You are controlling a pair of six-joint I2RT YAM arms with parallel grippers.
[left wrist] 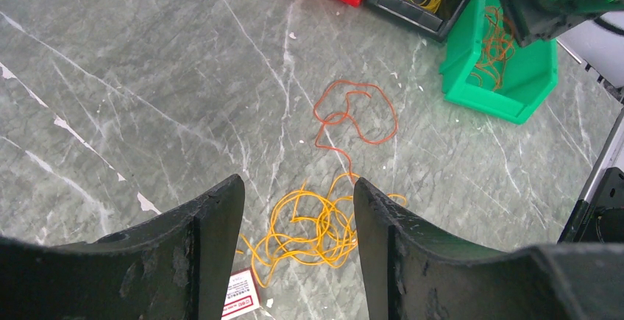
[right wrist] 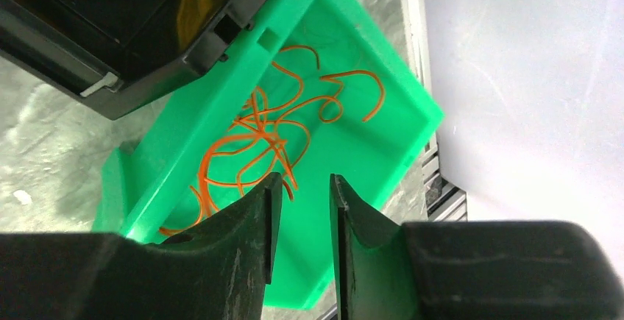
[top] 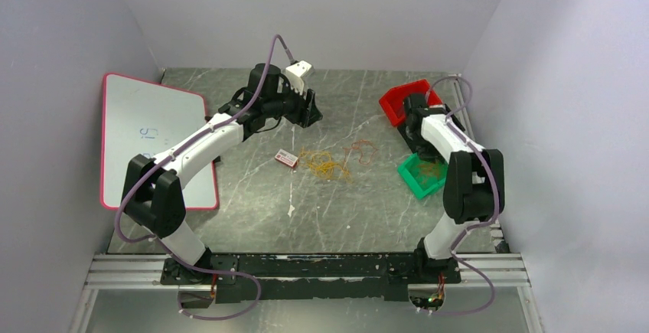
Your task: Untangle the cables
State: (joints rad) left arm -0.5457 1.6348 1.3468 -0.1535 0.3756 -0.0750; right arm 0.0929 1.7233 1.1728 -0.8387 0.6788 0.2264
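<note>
since the orange-yellow tangle (left wrist: 309, 228) and red wire (left wrist: 353, 114) lying mid-table look light, limp and snag-prone, pinch one outer loop with your left gripper (left wrist: 298, 187), jaws wide apart above them; your right gripper (right wrist: 305, 184) hangs narrowly parted, empty, over the green bin (right wrist: 397, 151) by the right edge.

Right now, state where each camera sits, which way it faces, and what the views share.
Top external: above and behind, looking down on the table, left arm and right arm in view.
Left wrist: looking down past the open left claw at the loose cables.
Right wrist: looking down past the open right claw into the green bin.
Shared: all three show the green bin.
</note>
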